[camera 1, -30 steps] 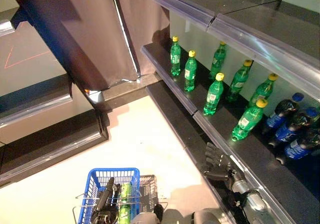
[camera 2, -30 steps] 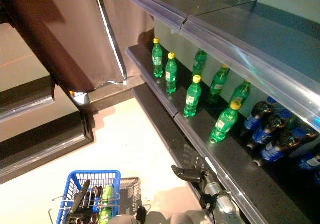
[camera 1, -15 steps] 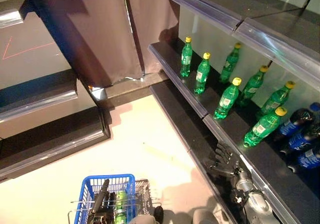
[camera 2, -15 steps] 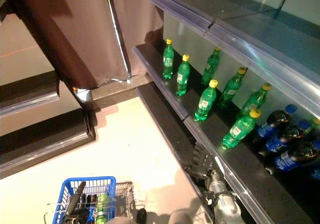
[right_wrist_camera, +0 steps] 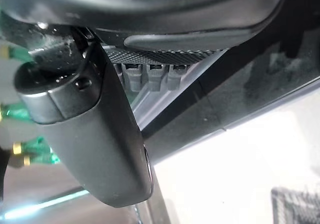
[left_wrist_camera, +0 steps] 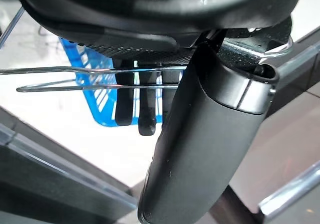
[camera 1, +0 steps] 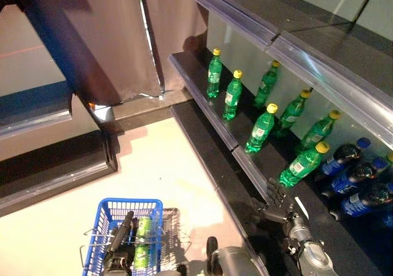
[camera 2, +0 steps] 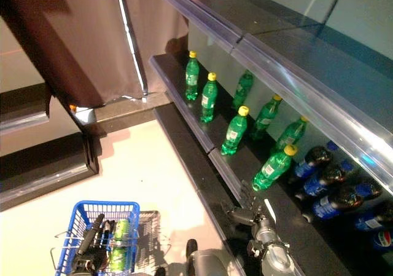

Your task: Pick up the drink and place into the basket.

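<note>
Now reaching: my right hand (camera 1: 274,203) empty, fingers apart, at shelf's front edge; left hand (left_wrist_camera: 145,104) fingers clamped on basket handle (left_wrist_camera: 75,79); next, grasp nearest green bottle (camera 1: 302,163).

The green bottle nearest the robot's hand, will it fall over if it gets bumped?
Probably. That green bottle is tall and narrow and stands upright on the shelf, so a nudge may tip it. Being round, it would likely roll. The right hand hangs near it, fingers open.
</note>
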Robot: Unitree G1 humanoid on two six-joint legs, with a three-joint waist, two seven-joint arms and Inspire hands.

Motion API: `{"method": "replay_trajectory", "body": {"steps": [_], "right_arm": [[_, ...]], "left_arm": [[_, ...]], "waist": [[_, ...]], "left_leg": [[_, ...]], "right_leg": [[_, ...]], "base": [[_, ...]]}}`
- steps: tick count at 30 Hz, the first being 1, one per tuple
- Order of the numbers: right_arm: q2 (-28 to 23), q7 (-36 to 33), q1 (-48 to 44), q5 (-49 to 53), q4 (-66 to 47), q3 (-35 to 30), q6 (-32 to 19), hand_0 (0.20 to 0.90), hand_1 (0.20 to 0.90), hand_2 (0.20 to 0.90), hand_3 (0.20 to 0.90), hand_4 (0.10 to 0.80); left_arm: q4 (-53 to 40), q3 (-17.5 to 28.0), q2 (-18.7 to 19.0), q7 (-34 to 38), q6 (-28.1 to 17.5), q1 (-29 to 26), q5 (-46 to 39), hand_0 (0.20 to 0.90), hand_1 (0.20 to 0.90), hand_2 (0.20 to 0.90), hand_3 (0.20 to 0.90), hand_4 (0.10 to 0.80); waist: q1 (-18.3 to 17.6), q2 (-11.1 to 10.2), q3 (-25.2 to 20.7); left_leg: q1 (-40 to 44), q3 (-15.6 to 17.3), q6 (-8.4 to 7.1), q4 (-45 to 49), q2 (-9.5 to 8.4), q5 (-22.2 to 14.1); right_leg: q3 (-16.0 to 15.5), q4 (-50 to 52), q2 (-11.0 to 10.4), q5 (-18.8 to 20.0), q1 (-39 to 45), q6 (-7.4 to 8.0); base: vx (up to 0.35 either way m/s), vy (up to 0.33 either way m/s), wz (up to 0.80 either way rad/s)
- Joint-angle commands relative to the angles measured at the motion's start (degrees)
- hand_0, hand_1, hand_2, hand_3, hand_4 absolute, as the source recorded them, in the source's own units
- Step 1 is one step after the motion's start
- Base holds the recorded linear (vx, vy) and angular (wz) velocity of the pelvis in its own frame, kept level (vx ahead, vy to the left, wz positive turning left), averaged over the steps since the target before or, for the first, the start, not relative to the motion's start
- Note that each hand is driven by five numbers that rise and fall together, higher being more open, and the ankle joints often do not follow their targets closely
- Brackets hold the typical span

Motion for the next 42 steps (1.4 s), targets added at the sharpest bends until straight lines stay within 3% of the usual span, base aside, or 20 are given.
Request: {"method": "replay_trajectory", "body": {"steps": [1,3,6,7,10,16,19,20,22,25,26,27,29,33,35,38,40,41,42], "right_arm": [[-3.16,5.04,-1.19,0.14,-4.66,0.04,-6.00,0.900,0.900,0.900,0.900,0.800],[-3.43,8.45,-1.17,0.93,-5.45,0.92,-4.48,0.900,0.900,0.900,0.900,0.800],[-3.70,12.85,-1.32,0.67,-6.31,2.19,-2.67,0.900,0.900,0.900,0.900,0.800],[-4.01,14.16,-1.27,0.18,-6.78,2.93,-2.38,0.900,0.900,0.900,0.900,0.800],[-4.83,14.30,-1.27,-0.22,-7.39,4.34,-2.27,0.900,0.900,0.900,0.900,0.800],[-6.71,14.83,-1.71,-0.12,-7.53,5.05,-2.57,0.900,0.900,0.900,0.900,0.800],[-7.10,14.07,-1.82,0.44,-8.13,5.11,-2.30,0.900,0.900,0.900,0.900,0.800],[-7.34,13.53,-2.48,0.63,-8.01,5.55,-2.11,0.900,0.900,0.900,0.900,0.800],[-7.49,13.27,-3.30,0.99,-7.96,6.05,-1.62,0.900,0.900,0.900,0.900,0.800],[-8.09,13.75,-4.30,0.55,-8.10,6.69,-0.91,0.900,0.900,0.900,0.900,0.800],[-8.10,13.75,-4.29,0.55,-8.10,6.69,-0.91,0.900,0.900,0.900,0.900,0.800],[-8.76,14.47,-4.38,0.02,-8.61,6.72,-0.69,0.900,0.900,0.900,0.900,0.800],[-9.22,14.97,-4.68,-0.28,-8.70,6.85,-0.54,0.900,0.900,0.900,0.900,0.800],[-10.37,15.36,-6.53,-0.40,-7.36,6.97,-0.47,0.900,0.900,0.900,0.900,0.800],[-10.46,15.62,-7.67,-0.51,-6.40,7.11,-0.86,0.900,0.900,0.900,0.900,0.800],[-10.29,16.04,-6.95,-0.48,-7.78,6.22,-0.79,0.900,0.900,0.900,0.900,0.800],[-9.18,15.41,-6.11,-0.25,-7.82,5.28,-1.86,0.900,0.900,0.900,0.900,0.800],[-9.08,15.46,-6.14,-0.18,-7.79,5.26,-1.86,0.900,0.900,0.900,0.900,0.800],[-8.48,15.59,-6.28,-0.14,-7.59,5.21,-2.02,0.900,0.900,0.900,0.900,0.800]], "left_arm": [[-11.79,5.29,6.07,-8.44,-5.95,-2.87,4.26,0.300,0.300,0.300,0.200,0.100],[-12.04,5.49,5.73,-8.83,-5.80,-2.55,3.98,0.300,0.300,0.300,0.200,0.100],[-12.48,5.42,5.24,-9.32,-5.79,-2.77,4.25,0.300,0.300,0.300,0.200,0.100],[-13.02,5.29,5.01,-9.53,-5.59,-2.95,4.31,0.300,0.300,0.300,0.200,0.100],[-13.92,4.42,4.57,-9.48,-5.69,-3.29,3.84,0.300,0.300,0.300,0.200,0.100],[-14.82,2.95,4.41,-10.32,-6.35,-2.87,2.28,0.300,0.300,0.300,0.200,0.100],[-16.15,2.37,4.43,-10.22,-6.09,-2.36,2.00,0.300,0.300,0.300,0.200,0.100],[-16.13,2.02,4.62,-10.65,-6.13,-2.27,1.61,0.300,0.300,0.300,0.200,0.100],[-16.03,1.88,4.92,-10.89,-6.26,-2.20,0.78,0.300,0.300,0.300,0.200,0.100],[-15.23,2.55,4.36,-11.79,-6.36,-2.04,0.02,0.300,0.300,0.300,0.200,0.100],[-15.23,2.54,4.36,-11.79,-6.37,-2.03,0.02,0.300,0.300,0.300,0.200,0.100],[-15.03,2.80,3.57,-12.03,-6.99,-1.65,-0.31,0.300,0.300,0.300,0.200,0.100],[-14.53,2.71,3.23,-11.93,-7.78,-1.87,-0.76,0.300,0.300,0.300,0.200,0.100],[-12.14,2.55,3.09,-11.90,-8.89,-3.74,-2.07,0.300,0.300,0.300,0.200,0.100],[-9.94,1.44,4.26,-11.37,-9.88,-6.06,-4.07,0.300,0.300,0.300,0.200,0.100],[-8.37,0.37,6.29,-11.34,-10.11,-7.68,-6.06,0.300,0.300,0.300,0.200,0.100],[-7.51,-0.04,8.15,-11.17,-9.59,-8.53,-5.51,0.300,0.300,0.300,0.200,0.100],[-7.46,0.03,8.26,-11.25,-9.55,-8.54,-5.56,0.300,0.300,0.300,0.200,0.100],[-7.36,0.62,8.80,-11.99,-9.17,-8.12,-5.88,0.300,0.300,0.300,0.200,0.100]], "waist": [[-0.54,2.64,-6.89],[-0.42,2.95,-7.57],[-0.29,3.23,-8.16],[-0.40,3.13,-8.17],[-0.88,2.83,-7.79],[-1.47,1.76,-7.10],[-0.95,1.28,-6.30],[-0.45,1.44,-5.95],[0.16,1.98,-5.65],[1.58,3.15,-5.38],[1.62,3.13,-5.33],[2.45,3.71,-4.95],[2.87,4.02,-4.68],[2.67,4.52,-4.58],[1.37,4.74,-4.86],[0.29,4.19,-4.84],[0.17,3.07,-4.74],[0.30,2.99,-4.71],[1.03,2.71,-4.61]], "left_leg": [[4.09,-0.22,-0.18,-0.22,-6.81,-3.25],[4.25,0.34,-0.97,2.55,-6.21,-2.96],[2.92,1.85,-2.84,8.48,-5.04,0.31],[1.32,3.67,-4.03,13.53,-4.15,2.06],[-2.71,6.05,-5.06,22.01,-2.98,3.29],[-9.22,9.24,-4.80,35.61,-1.45,3.74],[-12.45,10.22,-3.33,31.86,1.18,3.42],[-12.12,9.08,-2.89,24.63,2.42,3.56],[-10.93,7.12,-3.19,16.04,3.19,4.56],[-9.02,2.03,-5.46,1.81,4.91,7.80],[-8.85,2.06,-5.46,1.62,4.91,7.89],[-9.75,0.04,-7.20,-3.13,6.22,10.93],[-10.22,-1.41,-8.00,-5.70,6.90,12.49],[-9.81,-3.72,-8.88,-6.91,7.40,11.80],[-8.34,-3.71,-8.93,-6.35,7.00,9.42],[-7.73,-2.63,-7.75,-3.34,5.38,5.83],[-7.28,-0.85,-5.83,-0.79,3.48,3.04],[-7.30,-0.69,-5.69,-0.57,3.40,2.86],[-7.08,0.33,-5.08,0.11,3.12,2.20]], "right_leg": [[-2.21,-11.69,3.17,9.34,0.81,0.27],[-2.80,-11.42,2.78,7.67,2.55,-0.80],[-3.14,-12.13,2.16,5.91,5.29,-1.99],[-3.27,-11.96,1.44,4.80,6.61,-2.56],[-1.88,-10.69,0.38,3.12,7.82,-3.44],[1.70,-10.37,-0.54,1.35,10.03,-4.90],[3.93,-10.59,-0.41,0.93,11.17,-5.07],[5.38,-10.90,-0.14,0.53,11.63,-4.72],[6.94,-11.41,0.43,0.02,12.27,-4.24],[9.57,-12.97,0.73,-0.29,13.68,-3.17],[9.61,-13.00,0.71,-0.28,13.77,-3.17],[11.09,-14.30,0.34,-0.37,15.22,-2.49],[12.29,-14.97,0.15,-0.44,16.14,-2.14],[15.51,-15.81,-1.70,-0.53,17.15,-0.58],[17.75,-15.16,-4.02,-0.37,15.92,1.84],[19.02,-14.54,-6.40,0.71,14.43,3.96],[17.24,-14.30,-8.98,3.37,12.01,5.60],[17.02,-14.22,-9.10,3.46,11.86,5.65],[14.27,-13.84,-9.95,4.30,10.94,5.83]], "base": [[0.311,-0.099,0.10],[0.264,-0.107,0.02],[0.225,-0.104,0.04],[0.194,-0.093,0.13],[0.126,-0.052,0.16],[0.084,-0.003,0.04],[0.072,0.071,-0.05],[0.069,0.119,-0.03],[0.092,0.160,-0.05],[0.125,0.224,-0.21],[0.175,0.325,-0.58],[0.120,0.237,-0.50],[0.142,0.333,-0.61],[0.111,0.485,-0.73],[0.085,0.626,-0.66],[0.042,0.381,-0.36],[0.054,0.408,-0.35],[0.054,0.299,-0.42],[0.033,0.192,-0.46]]}}
